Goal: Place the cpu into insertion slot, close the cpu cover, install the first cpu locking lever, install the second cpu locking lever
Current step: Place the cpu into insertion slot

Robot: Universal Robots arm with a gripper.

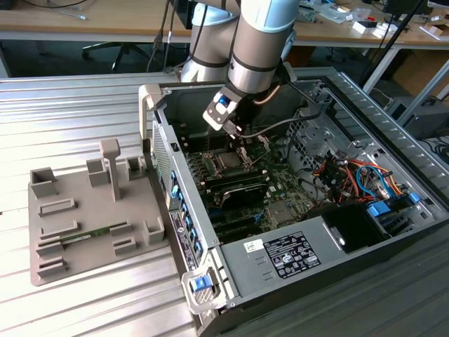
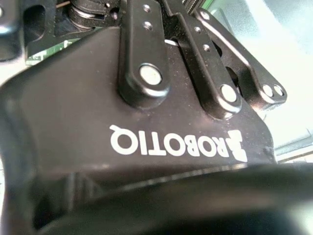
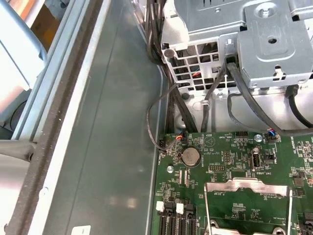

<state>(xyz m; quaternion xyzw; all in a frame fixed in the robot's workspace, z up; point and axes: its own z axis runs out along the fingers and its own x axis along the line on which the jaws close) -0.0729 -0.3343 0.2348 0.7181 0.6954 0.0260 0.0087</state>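
In the exterior view my gripper point(image 1: 239, 137) hangs inside the open computer case, just above the insertion slot point(image 1: 228, 163), a small square socket with a silver rim on the green board. The cpu is in view, lying in the socket. The second wrist view looks along the gripper's black housing point(image 2: 146, 122) and its linkage bars. In the first wrist view a thin silver frame with a large window, the cpu cover point(image 3: 247, 186), lies over green board; I cannot tell whether it is raised or flat.
A grey fixture tray point(image 1: 42, 232) with upright holders sits on the ribbed table at the exterior view's left. A white-labelled grey box point(image 1: 280, 256), coloured cables point(image 1: 351, 175) and the drive cage point(image 3: 274, 44) crowd the case. A coin battery point(image 3: 190, 156) sits near the case wall.
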